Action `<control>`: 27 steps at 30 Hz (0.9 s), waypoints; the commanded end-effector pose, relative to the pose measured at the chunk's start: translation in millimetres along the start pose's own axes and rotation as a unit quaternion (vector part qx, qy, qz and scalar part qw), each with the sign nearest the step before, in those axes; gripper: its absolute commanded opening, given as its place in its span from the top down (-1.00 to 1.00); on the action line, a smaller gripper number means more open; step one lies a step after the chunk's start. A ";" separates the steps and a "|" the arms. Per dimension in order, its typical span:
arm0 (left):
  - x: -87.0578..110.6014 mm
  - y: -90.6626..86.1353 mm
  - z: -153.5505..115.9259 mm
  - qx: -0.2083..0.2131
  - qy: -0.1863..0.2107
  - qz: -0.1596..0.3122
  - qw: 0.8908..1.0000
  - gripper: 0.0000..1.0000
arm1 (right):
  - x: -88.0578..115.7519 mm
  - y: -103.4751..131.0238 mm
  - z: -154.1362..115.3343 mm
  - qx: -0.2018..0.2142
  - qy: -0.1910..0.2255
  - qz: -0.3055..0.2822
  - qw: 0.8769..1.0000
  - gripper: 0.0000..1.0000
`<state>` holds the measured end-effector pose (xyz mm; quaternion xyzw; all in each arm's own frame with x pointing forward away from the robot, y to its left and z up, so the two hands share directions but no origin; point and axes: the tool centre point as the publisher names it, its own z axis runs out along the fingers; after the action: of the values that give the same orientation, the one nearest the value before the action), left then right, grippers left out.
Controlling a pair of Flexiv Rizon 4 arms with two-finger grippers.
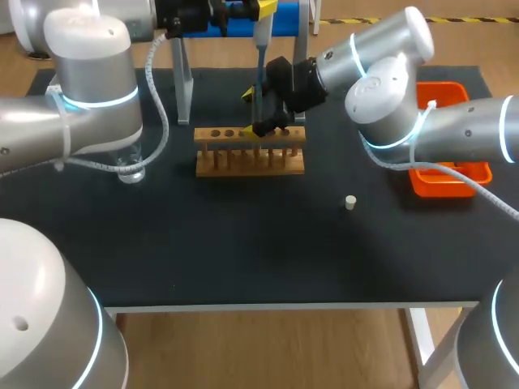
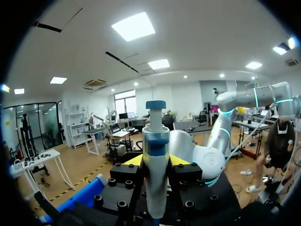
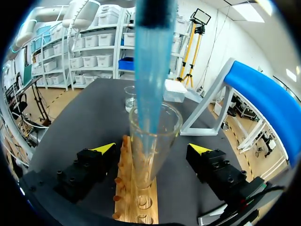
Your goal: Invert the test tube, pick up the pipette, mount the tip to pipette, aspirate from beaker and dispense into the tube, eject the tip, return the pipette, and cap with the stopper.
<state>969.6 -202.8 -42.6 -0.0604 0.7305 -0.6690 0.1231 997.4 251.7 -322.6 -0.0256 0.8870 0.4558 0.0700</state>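
My left gripper (image 1: pixel 261 11) is up at the back, shut on the white and blue pipette (image 2: pixel 155 165), which hangs upright. Its blue tip (image 3: pixel 153 61) reaches down into the mouth of the clear test tube (image 3: pixel 153 141). The tube stands upright in the wooden rack (image 1: pixel 250 156). My right gripper (image 3: pixel 151 150) is open, with one yellow-tipped finger on each side of the tube and neither touching it. In the head view the right gripper (image 1: pixel 253 113) sits just over the rack. The small white stopper (image 1: pixel 350 203) lies on the mat to the rack's front right. The beaker (image 1: pixel 130 166) stands at the left.
The blue-topped pipette stand (image 1: pixel 243 20) is at the back, its legs (image 1: pixel 185 89) behind the rack. An orange tray (image 1: pixel 446 174) sits at the right edge. A white box (image 3: pixel 176 90) lies beyond the rack next to the beaker (image 3: pixel 130 96).
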 end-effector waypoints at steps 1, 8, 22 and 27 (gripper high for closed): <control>2.0 -5.6 -0.1 -0.005 -0.003 0.001 1.000 1.00 | -0.9 0.2 -1.3 0.002 0.003 0.000 1.000 -1.00; 4.1 -11.2 0.7 -0.007 -0.005 0.006 1.000 1.00 | -0.9 0.2 -1.3 0.002 0.003 0.000 1.000 -1.00; 7.4 -24.3 4.2 -0.011 -0.007 0.018 1.000 1.00 | -0.9 0.2 -1.3 0.002 0.003 0.000 1.000 -1.00; 10.7 -29.0 4.7 -0.015 -0.009 0.022 1.000 1.00 | -0.9 0.2 -1.3 0.002 0.003 0.000 1.000 -1.00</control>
<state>960.3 -211.4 -18.6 -0.0499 0.7377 -0.6581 0.1421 997.4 251.6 -322.6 -0.0256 0.8870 0.4558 0.0700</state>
